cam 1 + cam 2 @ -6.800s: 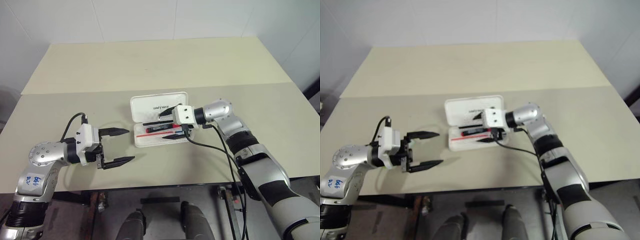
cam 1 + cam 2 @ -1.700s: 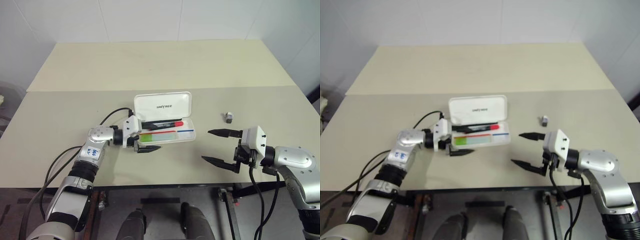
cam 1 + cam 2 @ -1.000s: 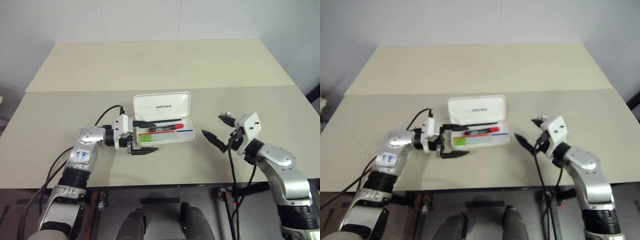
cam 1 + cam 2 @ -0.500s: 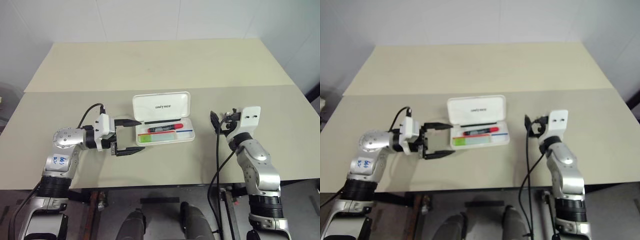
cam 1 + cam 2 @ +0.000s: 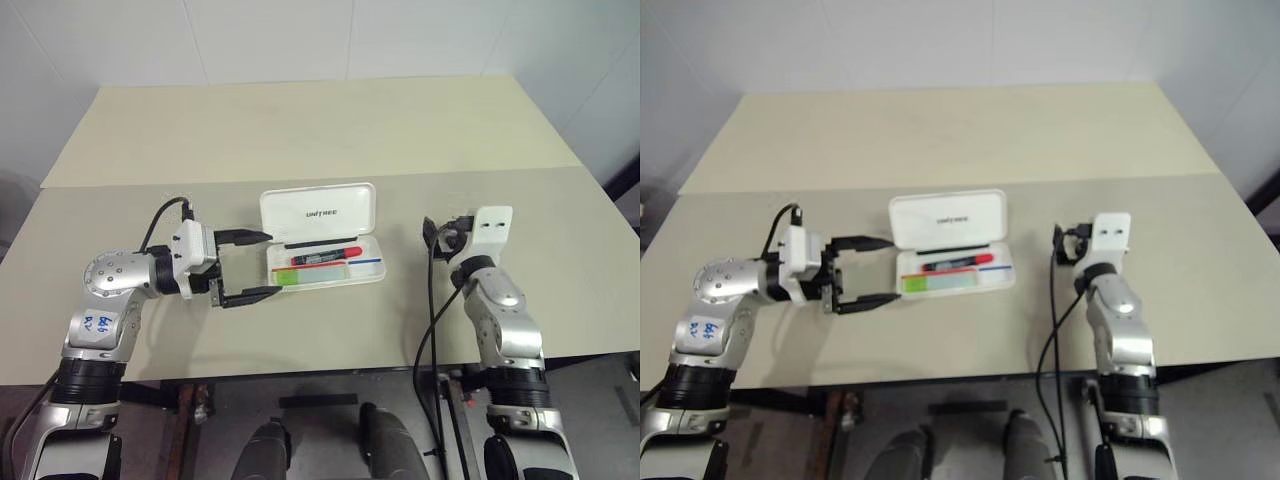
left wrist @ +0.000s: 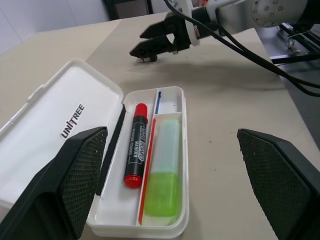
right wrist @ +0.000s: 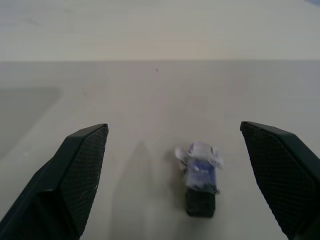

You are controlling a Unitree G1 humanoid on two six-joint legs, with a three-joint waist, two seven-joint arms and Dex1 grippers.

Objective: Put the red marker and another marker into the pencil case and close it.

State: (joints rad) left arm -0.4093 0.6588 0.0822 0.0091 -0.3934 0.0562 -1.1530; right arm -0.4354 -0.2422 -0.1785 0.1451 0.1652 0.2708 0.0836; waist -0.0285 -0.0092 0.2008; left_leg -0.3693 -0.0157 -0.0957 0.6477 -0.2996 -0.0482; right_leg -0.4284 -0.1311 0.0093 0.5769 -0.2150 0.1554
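With the red marker (image 6: 135, 146) and green marker (image 6: 164, 175) inside the pencil case (image 5: 318, 212), only closing remains (both grippers (image 5: 243, 267) (image 6: 159, 42) spread, empty).

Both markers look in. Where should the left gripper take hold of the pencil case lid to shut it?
Take the lid by its far free long edge, reaching over from behind, probably. It stands open, hinged along the tray's back, so pushing that edge forward folds it down. The left gripper is open beside the case.
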